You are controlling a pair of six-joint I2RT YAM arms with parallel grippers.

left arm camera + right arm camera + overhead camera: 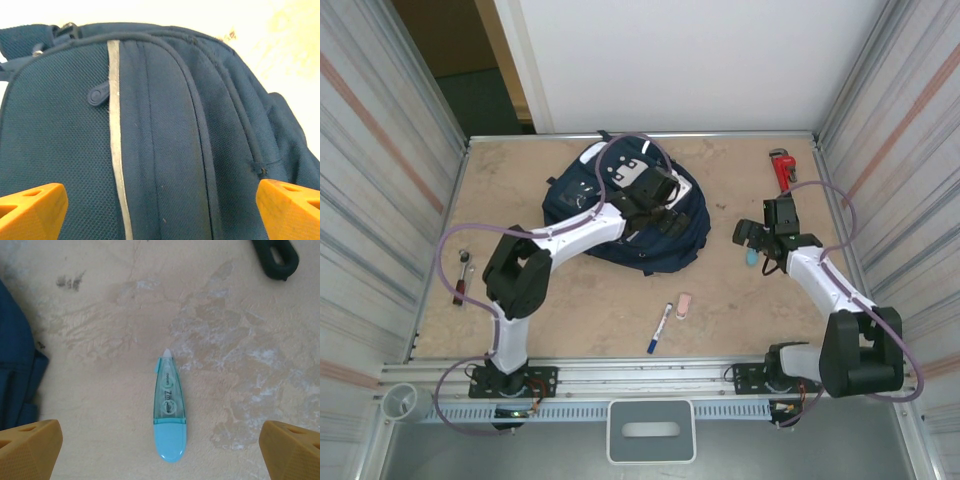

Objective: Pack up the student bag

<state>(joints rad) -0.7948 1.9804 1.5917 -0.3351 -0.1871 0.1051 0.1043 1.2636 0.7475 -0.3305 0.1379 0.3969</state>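
The student bag (672,246), navy with a white patch, lies at the back middle of the table. My left gripper (656,190) hovers over its top, open. In the left wrist view its orange fingertips (31,210) stand wide apart above the bag's fabric (170,140), near a white reflective stripe (116,150) and a zipper pull (98,93). My right gripper (752,238) is open, low over a turquoise correction tape (751,256). The tape (169,407) lies on the table between the right fingertips (292,450), untouched.
A blue pen (660,327) and a pink eraser (684,305) lie in front of the bag. A red wrench (781,167) rests at the back right, a small tool (463,275) at the left. The bag's edge (15,370) and a dark loop (276,257) show near the tape.
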